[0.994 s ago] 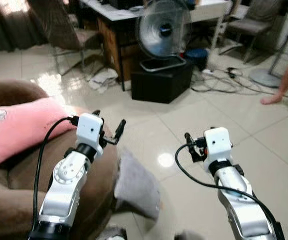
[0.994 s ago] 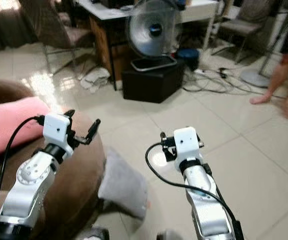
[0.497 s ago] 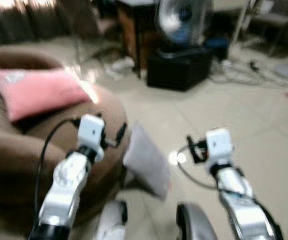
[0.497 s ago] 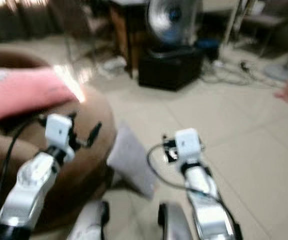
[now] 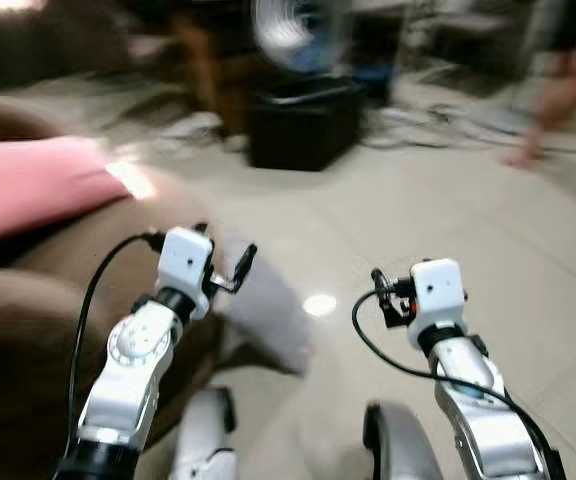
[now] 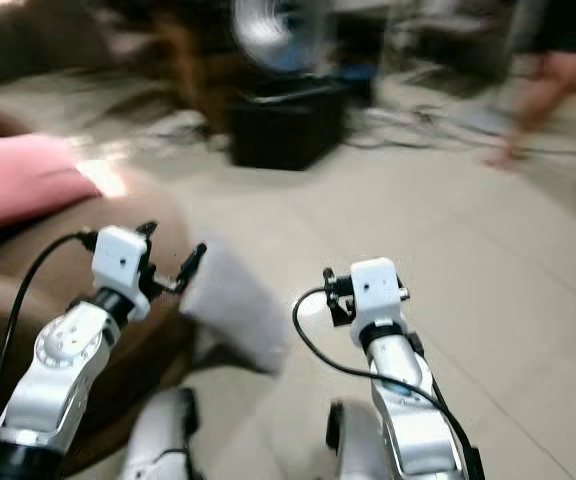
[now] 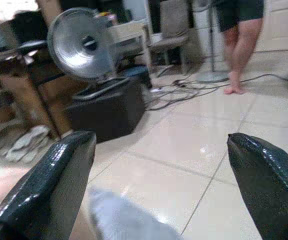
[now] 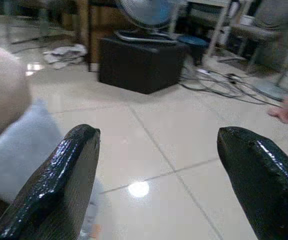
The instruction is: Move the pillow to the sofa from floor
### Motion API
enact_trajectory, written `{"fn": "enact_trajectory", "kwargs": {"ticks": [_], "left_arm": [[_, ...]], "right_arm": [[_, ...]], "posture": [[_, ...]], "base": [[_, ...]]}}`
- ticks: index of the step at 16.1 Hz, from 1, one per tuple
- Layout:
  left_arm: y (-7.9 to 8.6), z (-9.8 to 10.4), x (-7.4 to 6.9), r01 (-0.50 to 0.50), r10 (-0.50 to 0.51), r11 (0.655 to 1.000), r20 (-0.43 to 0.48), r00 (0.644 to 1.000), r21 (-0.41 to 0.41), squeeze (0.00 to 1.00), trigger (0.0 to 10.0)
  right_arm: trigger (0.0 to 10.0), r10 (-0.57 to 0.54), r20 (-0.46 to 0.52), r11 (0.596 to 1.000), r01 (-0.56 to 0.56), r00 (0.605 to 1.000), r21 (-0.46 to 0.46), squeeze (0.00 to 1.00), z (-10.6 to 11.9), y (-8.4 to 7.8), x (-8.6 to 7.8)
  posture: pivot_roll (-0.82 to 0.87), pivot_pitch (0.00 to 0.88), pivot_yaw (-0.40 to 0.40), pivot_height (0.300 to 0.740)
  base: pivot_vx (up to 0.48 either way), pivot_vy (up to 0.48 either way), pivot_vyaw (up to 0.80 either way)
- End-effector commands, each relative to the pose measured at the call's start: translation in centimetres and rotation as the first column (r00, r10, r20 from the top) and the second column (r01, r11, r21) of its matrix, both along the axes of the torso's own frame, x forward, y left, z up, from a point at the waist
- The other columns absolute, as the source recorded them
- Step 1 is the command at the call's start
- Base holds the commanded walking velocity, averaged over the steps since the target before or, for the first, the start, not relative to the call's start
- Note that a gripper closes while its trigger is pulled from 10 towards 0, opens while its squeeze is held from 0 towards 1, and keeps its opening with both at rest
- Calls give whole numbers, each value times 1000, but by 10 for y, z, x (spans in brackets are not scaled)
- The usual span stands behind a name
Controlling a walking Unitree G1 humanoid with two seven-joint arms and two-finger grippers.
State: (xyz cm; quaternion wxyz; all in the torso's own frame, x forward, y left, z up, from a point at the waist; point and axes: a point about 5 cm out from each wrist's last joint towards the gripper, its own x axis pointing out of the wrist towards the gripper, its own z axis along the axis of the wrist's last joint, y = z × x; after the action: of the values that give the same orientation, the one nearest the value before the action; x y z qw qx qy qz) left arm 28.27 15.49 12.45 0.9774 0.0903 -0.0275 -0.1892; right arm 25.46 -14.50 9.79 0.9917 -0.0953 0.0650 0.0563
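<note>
Grey fabric: the pillow (image 5: 268, 315) lies on the tiled floor (image 5: 488, 230), leaning against the brown sofa (image 5: 28, 310), in the blurred left eye view. Left gripper (image 5: 230, 270) is raised just above the pillow's upper edge; right gripper (image 5: 383, 295) is held over bare floor, apart from it. A pink cushion (image 5: 33, 185) rests on the sofa. Behind: black box (image 5: 303, 125) with fan (image 5: 293, 30); a person's leg (image 5: 553, 100) at far right. Left wrist view: fingers (image 7: 49, 187) spread wide, nothing between them, pillow (image 7: 119, 217) just below. Right wrist view: fingers (image 8: 59, 182) likewise parted and empty; pillow (image 8: 19, 150) against the sofa's side.
</note>
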Motion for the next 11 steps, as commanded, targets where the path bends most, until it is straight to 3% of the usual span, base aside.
{"fn": "enact_trajectory", "kwargs": {"ticks": [1, 8, 11], "left_arm": [[-2, 2, 0, 10, -10, 1000, 7, 1000, -1, 0, 10000], [-1, 1, 0, 1, -1, 1000, 2, 1000, 2, 0, 10000], [0, 1, 1, 1, -1, 1000, 1, 1000, 3, 0, 10000]], "right_arm": [[10000, -13, 5, 1000, 13, 1000, -3, 0, 2, -4, 1], [10000, 50, -5, 996, -51, 999, -74, 0, 0, 1, 0], [10000, 80, -24, 993, -82, 996, -87, 0, -2, 5, 0]], "posture": [[-44, 6, 51, 590], [-43, 4, 49, 590], [-43, 1, 53, 590]], "base": [[307, 0, 0], [309, 0, 0], [309, 0, 710]]}}
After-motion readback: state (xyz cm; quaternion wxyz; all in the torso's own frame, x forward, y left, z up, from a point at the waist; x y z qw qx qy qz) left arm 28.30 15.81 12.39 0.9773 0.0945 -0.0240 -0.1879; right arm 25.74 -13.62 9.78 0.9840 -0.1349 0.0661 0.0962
